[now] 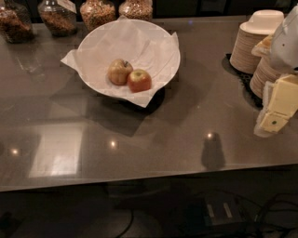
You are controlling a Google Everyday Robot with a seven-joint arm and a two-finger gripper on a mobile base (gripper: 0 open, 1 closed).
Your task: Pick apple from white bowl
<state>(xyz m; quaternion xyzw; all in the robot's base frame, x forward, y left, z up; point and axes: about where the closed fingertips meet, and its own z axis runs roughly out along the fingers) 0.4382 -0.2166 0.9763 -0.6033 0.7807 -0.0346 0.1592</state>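
The red-orange apple (pixel 139 80) lies in the white bowl (pixel 160 42), which is wide, shallow and lined with crinkled white paper, at the back middle of the grey counter. A paler yellow-tan apple with a stem (pixel 119 71) touches it on its left. My gripper (pixel 275 111) hangs at the right edge of the view, far to the right of the bowl, above the counter. Nothing is seen in it.
Stacks of small beige paper bowls (pixel 253 39) stand on a black mat at the back right, just behind the gripper. Several glass jars of grain (pixel 97 12) line the back edge. The counter's front edge (pixel 139 181) runs across the lower view.
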